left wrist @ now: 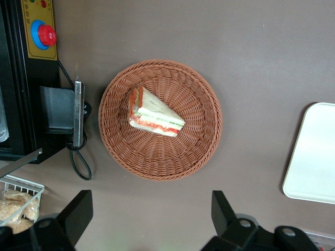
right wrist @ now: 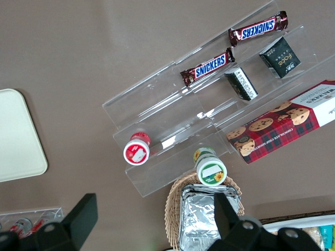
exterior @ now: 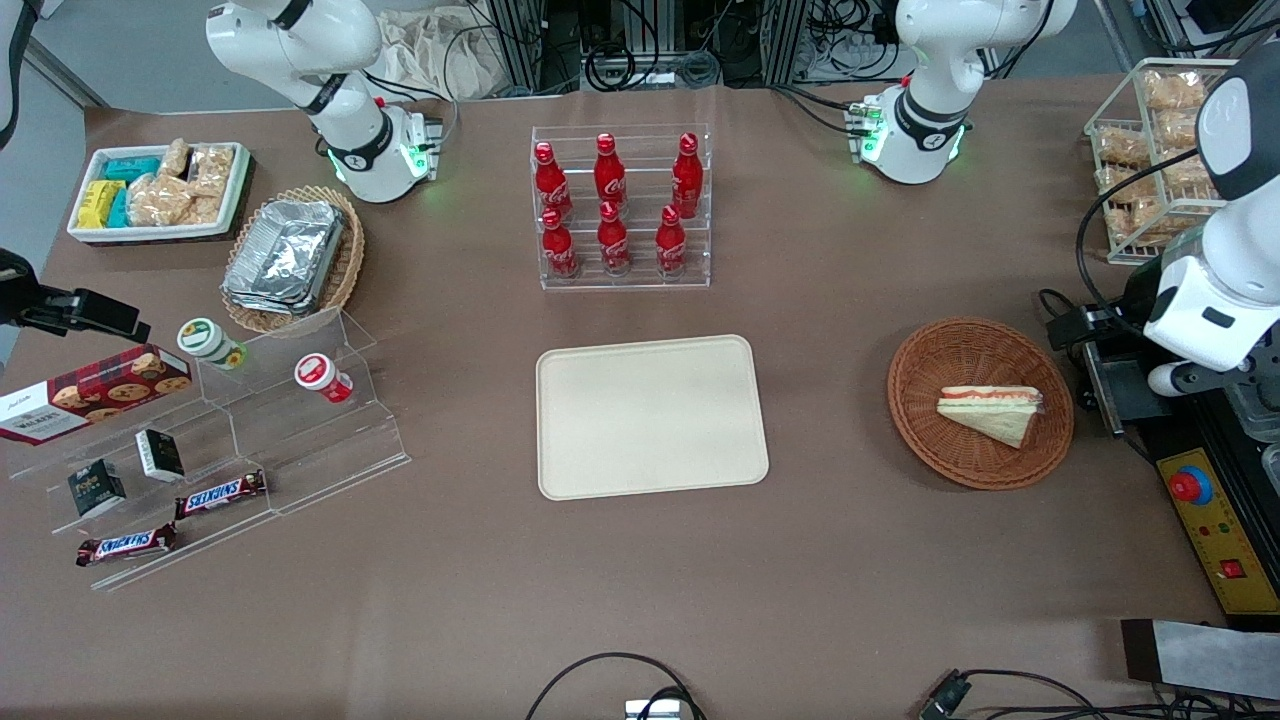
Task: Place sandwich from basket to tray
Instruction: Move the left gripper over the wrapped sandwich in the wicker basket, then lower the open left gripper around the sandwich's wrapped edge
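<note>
The pincer hung wide and empty above the basket. The soft sandwich risked crushing or slipping before the tray.

The working arm is glossy white, built of rounded shells with a dark grey cap on its upper joint and a small dark slot on its wrist block. A black cable loops off it. Its base is a white dome ringed in black, lit green. The claw has two black wedge-shaped fingers set wide apart, each with a round screw hole.
</note>
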Action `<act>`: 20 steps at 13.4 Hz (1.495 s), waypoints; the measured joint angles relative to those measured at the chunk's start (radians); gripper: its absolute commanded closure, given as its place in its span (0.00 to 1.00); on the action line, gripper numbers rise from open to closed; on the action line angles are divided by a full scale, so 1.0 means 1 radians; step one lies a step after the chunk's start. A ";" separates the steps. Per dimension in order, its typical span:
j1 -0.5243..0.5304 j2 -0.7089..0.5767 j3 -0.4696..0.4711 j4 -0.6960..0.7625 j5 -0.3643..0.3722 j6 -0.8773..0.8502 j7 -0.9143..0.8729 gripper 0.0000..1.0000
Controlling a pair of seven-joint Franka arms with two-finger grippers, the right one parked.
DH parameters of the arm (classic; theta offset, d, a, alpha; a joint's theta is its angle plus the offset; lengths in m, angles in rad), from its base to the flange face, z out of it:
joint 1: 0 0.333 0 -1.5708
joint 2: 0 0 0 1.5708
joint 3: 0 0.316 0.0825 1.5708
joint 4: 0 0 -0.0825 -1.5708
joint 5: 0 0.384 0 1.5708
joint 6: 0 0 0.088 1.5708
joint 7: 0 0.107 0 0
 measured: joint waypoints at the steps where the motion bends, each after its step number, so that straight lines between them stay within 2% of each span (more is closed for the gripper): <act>1: 0.000 0.000 0.000 0.001 0.000 -0.003 -0.001 0.00; 5: 0.001 0.004 0.001 0.004 0.000 -0.013 -0.015 0.00; 7: 0.002 0.019 0.001 -0.004 0.000 0.001 -0.109 0.00; 12: 0.003 0.046 0.001 -0.180 0.000 0.225 -0.366 0.00; 17: 0.050 0.061 0.010 -0.367 0.001 0.452 -0.392 0.00; 20: 0.074 0.070 0.011 -0.441 0.001 0.526 -0.392 0.00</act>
